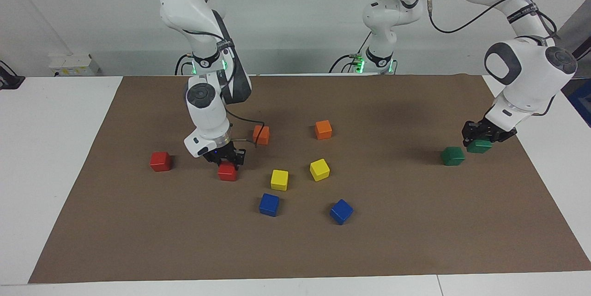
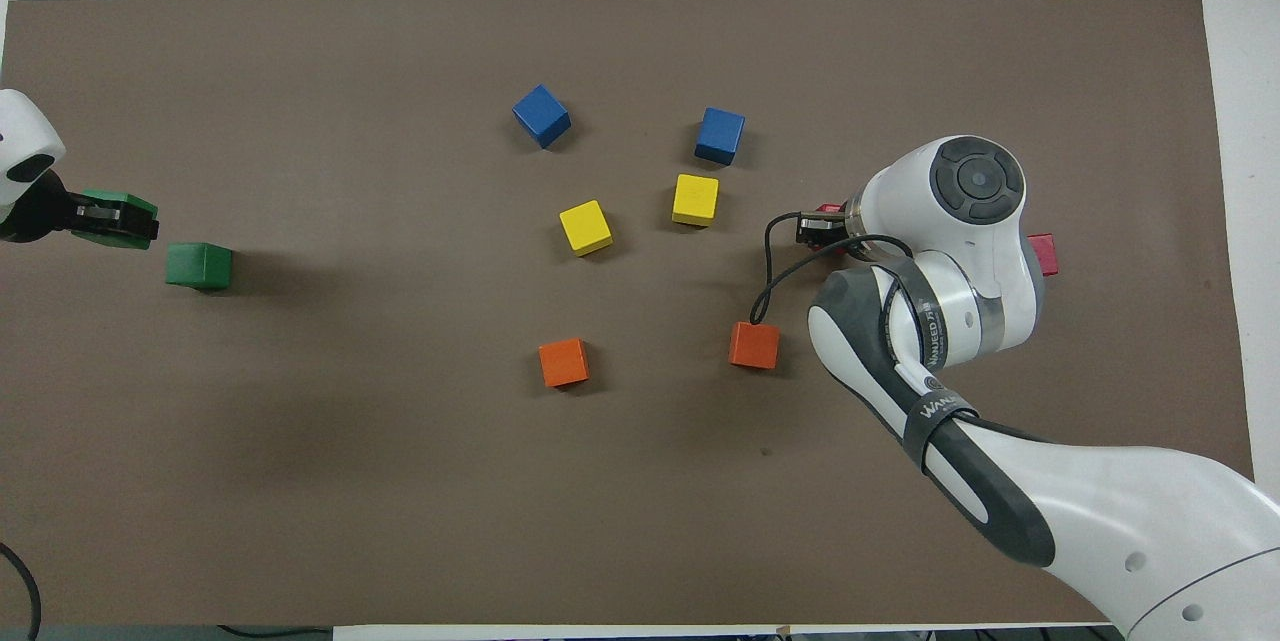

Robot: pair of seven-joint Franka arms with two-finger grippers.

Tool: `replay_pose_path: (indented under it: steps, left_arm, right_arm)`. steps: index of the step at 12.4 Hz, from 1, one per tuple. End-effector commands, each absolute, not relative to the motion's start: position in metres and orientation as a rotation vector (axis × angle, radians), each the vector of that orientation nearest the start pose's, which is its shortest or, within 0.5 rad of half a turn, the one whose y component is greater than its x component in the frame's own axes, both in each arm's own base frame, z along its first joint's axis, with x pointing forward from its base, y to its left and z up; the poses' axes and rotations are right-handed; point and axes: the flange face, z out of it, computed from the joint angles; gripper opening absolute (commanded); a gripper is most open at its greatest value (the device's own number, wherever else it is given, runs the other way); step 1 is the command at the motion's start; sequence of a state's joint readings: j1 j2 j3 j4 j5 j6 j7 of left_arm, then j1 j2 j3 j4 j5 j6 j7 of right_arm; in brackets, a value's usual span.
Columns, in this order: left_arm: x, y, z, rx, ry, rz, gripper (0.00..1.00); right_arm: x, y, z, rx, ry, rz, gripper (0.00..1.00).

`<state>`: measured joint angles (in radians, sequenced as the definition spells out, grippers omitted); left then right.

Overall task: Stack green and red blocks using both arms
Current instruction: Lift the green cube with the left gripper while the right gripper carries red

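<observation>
Green wood fills the left gripper (image 1: pixel 480 141), whose jaws are clamped on a green block (image 1: pixel 479 146) held over the mat's (image 1: pixel 415 240) edge at the left arm's end, just beside the second green block (image 1: pixel 452 155) lying on the mat. We see the right gripper (image 1: pixel 228 157) closed down onto a red block (image 1: pixel 227 172) that rests on the mat; the other red block (image 1: pixel 160 161) sits apart, toward the right arm's end.

The facing view gives us both grips plainly. From overhead, the right arm's wrist (image 2: pixel 960 211) covers most of both red blocks, leaving only slivers, and only the left gripper's tip and its green block (image 2: pixel 118 218) enter at the frame's edge.

Around the gripped red block we find two orange cubes (image 1: pixel 261 135) nearer the robots, two yellow cubes (image 1: pixel 279 179) beside it toward the middle, and two blue cubes (image 1: pixel 269 204) farther out. A black cable loops from the right wrist close by one orange cube.

The right arm drops steeply, forearm near vertical. The left arm arches high and reaches outward, its wrist tilted down.
</observation>
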<state>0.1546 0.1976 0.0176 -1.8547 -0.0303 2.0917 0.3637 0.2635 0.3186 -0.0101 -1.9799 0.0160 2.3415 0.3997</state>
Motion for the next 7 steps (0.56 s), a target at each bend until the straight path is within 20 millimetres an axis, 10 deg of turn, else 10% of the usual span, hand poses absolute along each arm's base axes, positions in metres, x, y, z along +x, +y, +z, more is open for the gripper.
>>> replay_pose_path:
  steps: [1, 7]
  left_arm:
    - [0.596, 0.111, 0.390, -3.124, 0.261, -0.123, 0.00]
    - [0.598, 0.107, 0.358, -3.134, 0.241, -0.104, 0.00]
  right_arm:
    - [0.599, 0.135, 0.357, -3.122, 0.275, -0.017, 0.00]
    - [0.572, -0.009, 0.444, -3.133, -0.099, 0.050, 0.00]
